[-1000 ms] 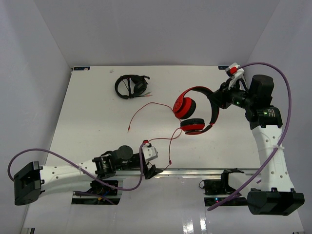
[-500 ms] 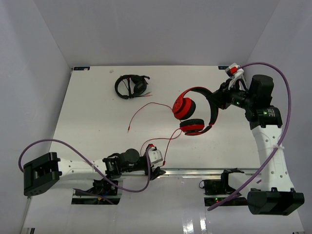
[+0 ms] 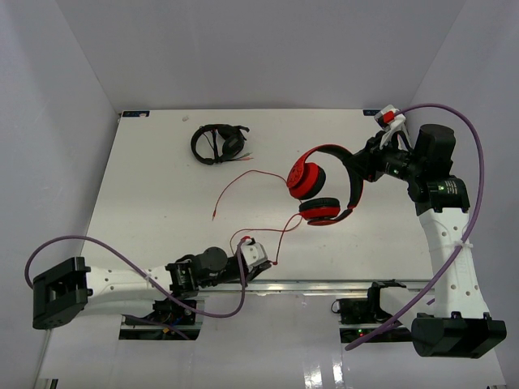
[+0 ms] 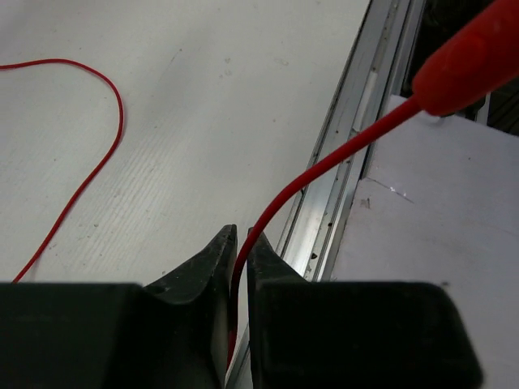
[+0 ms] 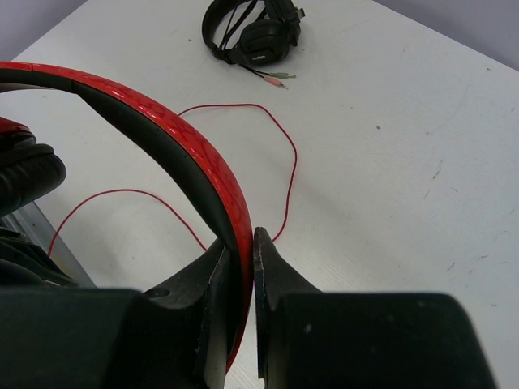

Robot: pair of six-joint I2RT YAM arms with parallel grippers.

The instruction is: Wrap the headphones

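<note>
The red headphones (image 3: 318,188) hang high above the table, right of centre. My right gripper (image 3: 362,167) is shut on their red headband (image 5: 182,134), which passes between its jaws (image 5: 242,243). The thin red cable (image 3: 243,180) loops across the table to the near edge. There my left gripper (image 3: 263,266) is shut on the cable (image 4: 324,166) close to its thick red plug (image 4: 478,53), and the cable runs up out of the pinched jaws (image 4: 241,243). Another cable loop (image 4: 105,138) lies flat on the table.
Black headphones (image 3: 219,143) lie at the far left of the table, also in the right wrist view as black headphones (image 5: 253,32). An aluminium rail (image 3: 340,284) runs along the table's near edge, right beside my left gripper (image 4: 345,154).
My left gripper has closed on the cable near its plug end after shifting along the near edge. The right arm and the headphones have stayed put.
</note>
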